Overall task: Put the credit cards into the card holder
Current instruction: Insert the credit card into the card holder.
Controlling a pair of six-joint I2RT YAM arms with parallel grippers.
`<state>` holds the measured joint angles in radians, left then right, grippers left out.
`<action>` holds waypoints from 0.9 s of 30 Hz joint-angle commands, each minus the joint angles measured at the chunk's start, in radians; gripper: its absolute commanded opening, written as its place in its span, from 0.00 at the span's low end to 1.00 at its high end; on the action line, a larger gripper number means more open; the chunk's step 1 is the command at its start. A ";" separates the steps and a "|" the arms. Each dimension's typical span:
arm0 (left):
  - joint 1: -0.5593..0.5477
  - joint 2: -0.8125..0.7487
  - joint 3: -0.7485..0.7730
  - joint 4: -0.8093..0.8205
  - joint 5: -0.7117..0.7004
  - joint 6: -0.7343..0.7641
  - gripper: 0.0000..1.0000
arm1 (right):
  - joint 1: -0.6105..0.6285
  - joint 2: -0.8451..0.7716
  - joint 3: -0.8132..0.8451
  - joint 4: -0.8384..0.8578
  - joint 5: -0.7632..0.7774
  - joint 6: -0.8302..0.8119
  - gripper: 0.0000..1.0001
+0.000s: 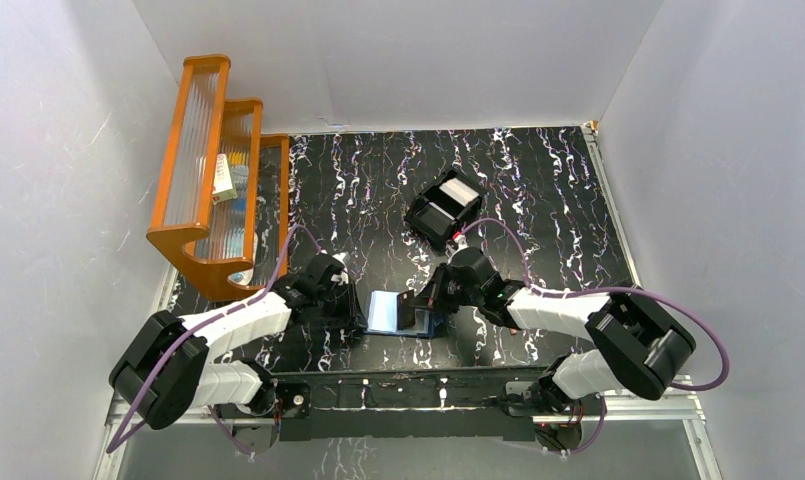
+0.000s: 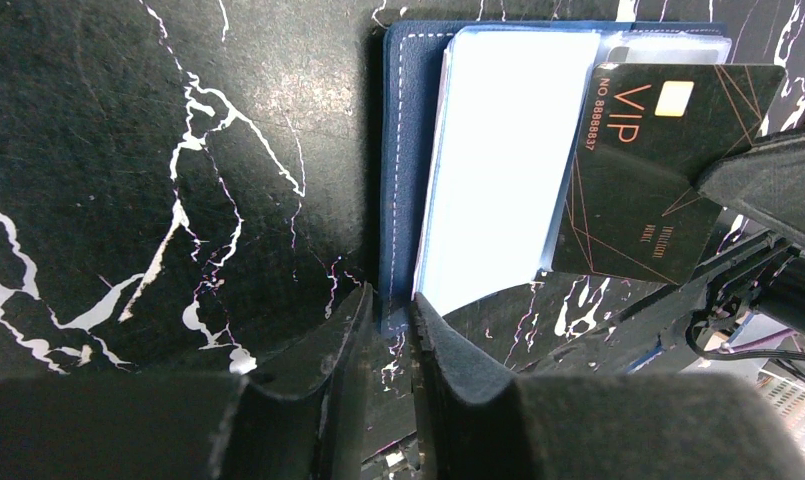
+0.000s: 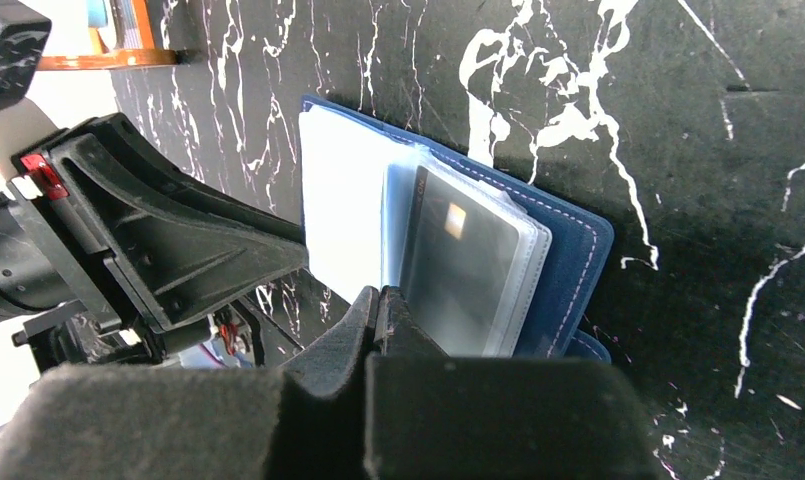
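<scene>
Stretched low leftward, right claw (image 3: 380, 300) pinches black card (image 2: 638, 170) over card holder (image 2: 403, 150).

Open navy card holder (image 2: 398, 150), black card (image 2: 648, 170) tilted

Matt navy leather-like skin on the wallet (image 2: 398, 150), with pale stitching along the edge. Clear, glossy plastic for its sleeves (image 3: 523, 270), lightly creased. Smooth black finish on the card (image 2: 638, 180), printed in fine copper lines, with a gold metallic chip. Plain smooth white on the insert (image 2: 498, 160). Matt black plastic, faintly grainy, on the fingers (image 2: 458, 370). Black marble-look sheen with white veins on the table (image 1: 538, 190). Orange varnished wood and ribbed clear panels on the rack (image 1: 193, 170).
</scene>
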<state>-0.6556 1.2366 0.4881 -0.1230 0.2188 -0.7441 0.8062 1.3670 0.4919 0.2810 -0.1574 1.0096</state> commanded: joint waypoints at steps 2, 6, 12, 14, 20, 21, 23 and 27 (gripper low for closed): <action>0.006 0.004 -0.004 0.003 0.022 0.003 0.17 | -0.004 0.016 -0.029 0.111 -0.011 0.045 0.00; 0.007 0.007 -0.002 0.005 0.026 0.003 0.17 | -0.004 0.015 -0.035 0.121 -0.003 0.057 0.00; 0.006 0.008 -0.005 0.005 0.039 -0.001 0.17 | -0.004 -0.038 -0.036 0.076 0.040 0.048 0.00; 0.006 0.008 -0.004 0.007 0.046 -0.003 0.18 | -0.005 -0.053 -0.036 0.061 0.045 0.044 0.00; 0.007 0.015 -0.004 0.017 0.054 -0.008 0.18 | -0.004 -0.049 -0.048 0.057 0.045 0.049 0.00; 0.007 0.015 -0.004 0.017 0.054 -0.009 0.18 | -0.005 -0.046 -0.049 0.060 0.044 0.050 0.00; 0.007 0.014 -0.007 0.019 0.054 -0.011 0.18 | -0.004 -0.042 -0.050 0.059 0.045 0.051 0.00; 0.007 0.008 -0.016 0.017 0.051 -0.012 0.18 | -0.006 -0.047 -0.053 0.046 0.072 0.031 0.00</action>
<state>-0.6556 1.2552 0.4835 -0.1047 0.2516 -0.7521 0.8051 1.3308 0.4416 0.3275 -0.1257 1.0523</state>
